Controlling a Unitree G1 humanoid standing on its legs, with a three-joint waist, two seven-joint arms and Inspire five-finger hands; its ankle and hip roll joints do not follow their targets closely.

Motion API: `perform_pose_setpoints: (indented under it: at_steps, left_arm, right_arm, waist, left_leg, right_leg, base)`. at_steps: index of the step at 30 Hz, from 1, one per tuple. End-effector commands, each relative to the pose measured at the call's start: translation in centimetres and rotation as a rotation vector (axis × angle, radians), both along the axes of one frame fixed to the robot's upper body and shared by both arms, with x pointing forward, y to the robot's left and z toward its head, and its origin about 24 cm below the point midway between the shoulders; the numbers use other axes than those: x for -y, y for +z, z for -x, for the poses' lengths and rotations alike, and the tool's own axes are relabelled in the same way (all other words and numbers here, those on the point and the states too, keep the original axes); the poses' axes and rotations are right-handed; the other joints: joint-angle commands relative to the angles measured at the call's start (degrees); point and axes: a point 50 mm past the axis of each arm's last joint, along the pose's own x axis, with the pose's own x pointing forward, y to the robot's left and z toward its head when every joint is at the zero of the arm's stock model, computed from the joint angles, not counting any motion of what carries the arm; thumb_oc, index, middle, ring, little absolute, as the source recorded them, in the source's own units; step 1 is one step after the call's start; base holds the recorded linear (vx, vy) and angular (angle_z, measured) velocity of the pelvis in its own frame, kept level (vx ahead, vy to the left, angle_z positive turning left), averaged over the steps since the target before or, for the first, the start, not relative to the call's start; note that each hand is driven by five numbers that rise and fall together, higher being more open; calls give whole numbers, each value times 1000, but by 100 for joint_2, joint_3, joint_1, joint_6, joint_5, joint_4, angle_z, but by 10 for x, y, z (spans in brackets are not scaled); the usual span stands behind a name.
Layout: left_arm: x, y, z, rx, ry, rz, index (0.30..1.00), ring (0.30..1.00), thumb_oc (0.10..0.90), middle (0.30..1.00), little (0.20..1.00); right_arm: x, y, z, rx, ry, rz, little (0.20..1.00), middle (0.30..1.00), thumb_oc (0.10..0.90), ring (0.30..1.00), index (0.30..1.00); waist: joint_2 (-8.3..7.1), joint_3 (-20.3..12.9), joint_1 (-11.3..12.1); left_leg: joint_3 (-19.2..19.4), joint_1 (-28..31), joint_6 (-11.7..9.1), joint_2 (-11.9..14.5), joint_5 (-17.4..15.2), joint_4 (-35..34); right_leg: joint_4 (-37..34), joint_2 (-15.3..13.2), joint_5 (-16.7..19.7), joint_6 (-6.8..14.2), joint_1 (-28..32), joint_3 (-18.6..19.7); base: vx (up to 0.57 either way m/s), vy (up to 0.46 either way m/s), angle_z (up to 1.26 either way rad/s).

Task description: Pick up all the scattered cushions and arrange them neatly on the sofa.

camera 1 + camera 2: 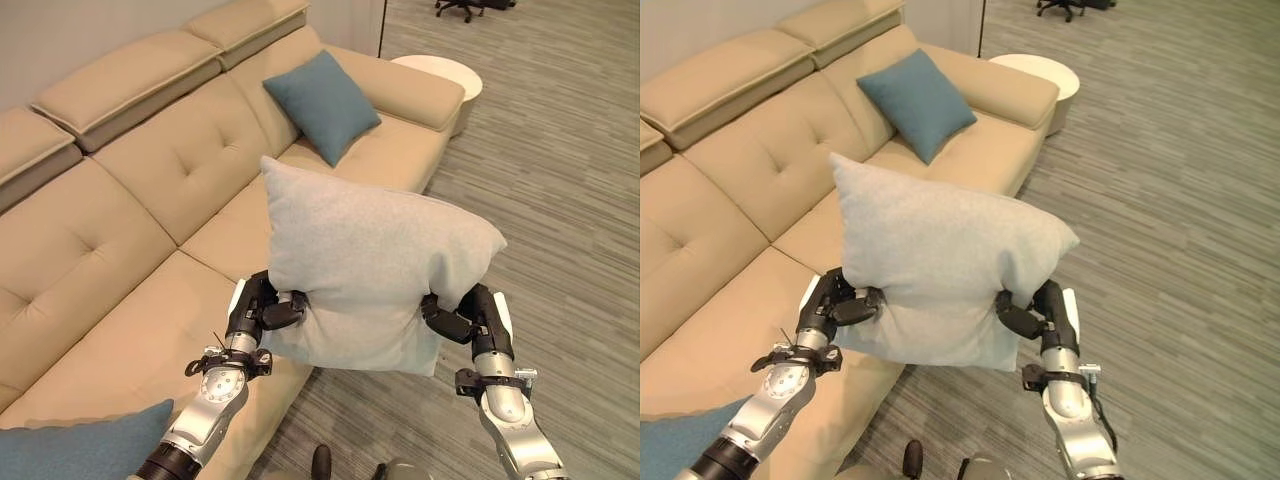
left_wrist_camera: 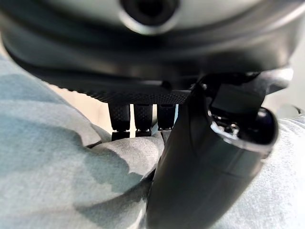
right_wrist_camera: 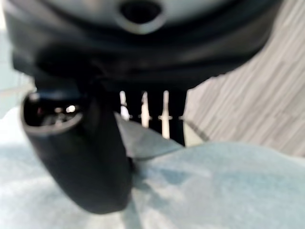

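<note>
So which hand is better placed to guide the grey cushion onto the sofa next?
Left, probably. Both hands pinch the grey cushion, but the left hand hangs over the sofa seat, while the right hand is out over the floor.

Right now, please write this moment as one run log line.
left hand: shut on grey cushion | right hand: shut on it | cushion: held above sofa edge
</note>
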Motion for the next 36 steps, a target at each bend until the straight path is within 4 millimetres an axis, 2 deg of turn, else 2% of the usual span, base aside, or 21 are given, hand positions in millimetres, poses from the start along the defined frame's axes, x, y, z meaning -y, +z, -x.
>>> perform_pose_setpoints:
  at_steps: [1, 4, 6, 8, 9, 10, 11, 12, 14, 16, 17, 21, 23, 24, 25, 27, 28, 31, 34, 35, 36]
  left_arm:
    - [56, 84, -5, 426, -242, 207, 300, 300, 400, 300, 300]
    - [51, 78, -5, 403, -219, 210, 300, 300, 400, 300, 300]
    - [49, 77, -4, 399, -217, 223, 300, 300, 400, 300, 300]
    - [49, 74, -5, 374, -215, 239, 300, 300, 400, 300, 300]
    - [49, 74, -5, 375, -215, 239, 300, 300, 400, 300, 300]
    - [50, 75, -6, 374, -217, 251, 300, 300, 400, 300, 300]
    - [50, 75, -7, 370, -218, 258, 300, 300, 400, 300, 300]
    - [48, 75, -7, 373, -219, 260, 300, 300, 400, 300, 300]
    - [48, 75, -7, 371, -221, 266, 300, 300, 400, 300, 300]
    - [49, 75, -7, 365, -222, 264, 300, 300, 400, 300, 300]
    - [50, 74, -8, 361, -220, 254, 300, 300, 400, 300, 300]
    - [50, 73, -9, 361, -213, 245, 300, 300, 400, 300, 300]
    - [47, 73, -7, 355, -206, 245, 300, 300, 400, 300, 300]
    - [43, 70, -5, 347, -191, 246, 300, 300, 400, 300, 300]
    - [40, 67, -3, 332, -185, 251, 300, 300, 400, 300, 300]
    - [36, 64, -2, 322, -175, 245, 300, 300, 400, 300, 300]
    - [31, 63, -1, 317, -160, 237, 300, 300, 400, 300, 300]
    - [23, 62, 2, 319, -132, 228, 300, 300, 400, 300, 300]
    - [17, 63, 4, 328, -114, 220, 300, 300, 400, 300, 300]
    - [15, 63, 6, 330, -102, 229, 300, 300, 400, 300, 300]
    - [15, 63, 6, 330, -102, 229, 300, 300, 400, 300, 300]
  right_arm:
    - [-39, 68, -25, 352, 223, -26, 300, 300, 400, 300, 300]
    - [-39, 64, -25, 335, 227, -27, 300, 300, 400, 300, 300]
    - [-38, 64, -25, 330, 230, -23, 300, 300, 400, 300, 300]
    - [-34, 64, -26, 327, 219, -32, 300, 300, 400, 300, 300]
    - [-34, 64, -26, 328, 218, -32, 300, 300, 400, 300, 300]
    - [-33, 66, -28, 334, 213, -32, 300, 300, 400, 300, 300]
    - [-32, 68, -29, 341, 211, -37, 300, 300, 400, 300, 300]
    - [-30, 69, -29, 342, 202, -39, 300, 300, 400, 300, 300]
    - [-29, 68, -28, 341, 194, -40, 300, 300, 400, 300, 300]
    - [-26, 69, -26, 347, 182, -43, 300, 300, 400, 300, 300]
    - [-25, 70, -25, 348, 174, -31, 300, 300, 400, 300, 300]
    - [-25, 70, -27, 346, 154, -23, 300, 300, 400, 300, 300]
    - [-27, 67, -26, 336, 160, -33, 300, 300, 400, 300, 300]
    - [-30, 66, -25, 331, 173, -36, 300, 300, 400, 300, 300]
    - [-31, 62, -23, 314, 178, -34, 300, 300, 400, 300, 300]
    - [-31, 60, -23, 305, 178, -39, 300, 300, 400, 300, 300]
    - [-32, 58, -22, 296, 189, -37, 300, 300, 400, 300, 300]
    - [-34, 58, -23, 294, 197, -43, 300, 300, 400, 300, 300]
    - [-34, 57, -23, 295, 192, -63, 300, 300, 400, 300, 300]
    - [-33, 55, -21, 289, 188, -70, 300, 300, 400, 300, 300]
    - [-33, 55, -21, 289, 188, -70, 300, 300, 400, 300, 300]
  waist:
    - [103, -527, -112]
    - [-18, -611, -125]
    - [-26, -647, -117]
    - [-27, -544, -51]
    - [-39, -553, -71]
    - [-55, -475, -56]
    - [-91, -399, -17]
    - [-140, -350, -20]
    - [-143, -362, -27]
    - [-150, -408, -58]
    - [-111, -479, -68]
    - [-73, -569, -23]
    - [-118, -602, 34]
    - [-104, -625, 89]
    - [-134, -717, 130]
    - [-170, -750, 150]
    - [-180, -826, 199]
    - [-95, -756, 166]
    - [-23, -689, 145]
    - [22, -687, 124]
    - [32, -698, 124]
  left_leg:
    - [-349, 143, -343, 433, -547, 98]
    - [-546, 334, -507, 503, -702, 66]
    - [-663, 300, -633, 594, -793, 198]
    - [-726, -95, -925, 752, -762, 1066]
    - [-744, -134, -923, 732, -740, 1079]
    - [-675, -416, -988, 728, -622, 1519]
    - [-534, -634, -1000, 714, -504, 1875]
    - [-121, -942, -932, 787, -520, 2324]
    - [97, -1050, -889, 829, -578, 2362]
    - [586, -1202, -785, 836, -738, 2043]
    - [1059, -1356, -726, 833, -572, 1584]
    - [1758, -1541, -715, 818, -329, 1282]
    - [1723, -1511, -715, 792, -509, 1431]
    - [1676, -1430, -596, 734, -408, 1239]
    - [1552, -1208, -551, 645, -615, 1103]
    - [1543, -1067, -499, 589, -649, 992]
    - [1581, -880, -343, 491, -613, 811]
    - [1439, -536, -181, 432, -677, 593]
    - [1206, -393, -130, 435, -646, 470]
    - [954, -229, -159, 430, -595, 288]
    - [954, -247, -164, 445, -573, 280]
  right_leg:
    - [-1838, 221, 1392, 167, 479, 430]
    - [-2132, 277, 1502, 176, 697, 429]
    - [-2241, 317, 1442, 135, 819, 298]
    - [-2377, 395, 1265, -53, 1149, -116]
    - [-2392, 377, 1289, -50, 1133, -133]
    - [-2445, 351, 1270, -98, 1218, -263]
    - [-2505, 339, 1262, -151, 1328, -375]
    - [-2664, 351, 1217, -229, 1551, -590]
    - [-2745, 375, 1182, -250, 1635, -691]
    - [-2886, 389, 1089, -251, 1775, -917]
    - [-2933, 463, 988, -229, 1894, -1129]
    - [-2914, 570, 790, -220, 2081, -1423]
    - [-2791, 559, 625, -190, 2210, -1456]
    - [-2683, 547, 633, -210, 2187, -1517]
    - [-2510, 516, 474, -145, 2298, -1477]
    - [-2393, 455, 439, -102, 2330, -1497]
    - [-1991, 304, 614, -7, 2255, -1590]
    - [-831, -16, 1064, 218, 1851, -1462]
    - [-303, 5, 1205, 294, 1508, -1209]
    - [-290, 172, 1060, 200, 1253, -872]
    - [-319, 190, 1089, 187, 1245, -879]
  base:
    - [229, -238, 50]
    - [313, -361, 78]
    - [215, -331, 72]
    - [119, -309, 94]
    - [14, -149, 75]
    - [-13, -139, 89]
    - [42, -268, 96]
    - [80, -262, 68]
    - [76, -134, 55]
    - [144, -106, 74]
    - [268, -89, 94]
    - [179, -36, 55]
    - [264, 26, 26]
    - [294, 101, 23]
    - [366, 137, -2]
    - [251, 127, -19]
    - [159, 192, 13]
    - [182, 192, 29]
    - [111, 35, 45]
    - [150, -5, 59]
    - [101, -13, 64]
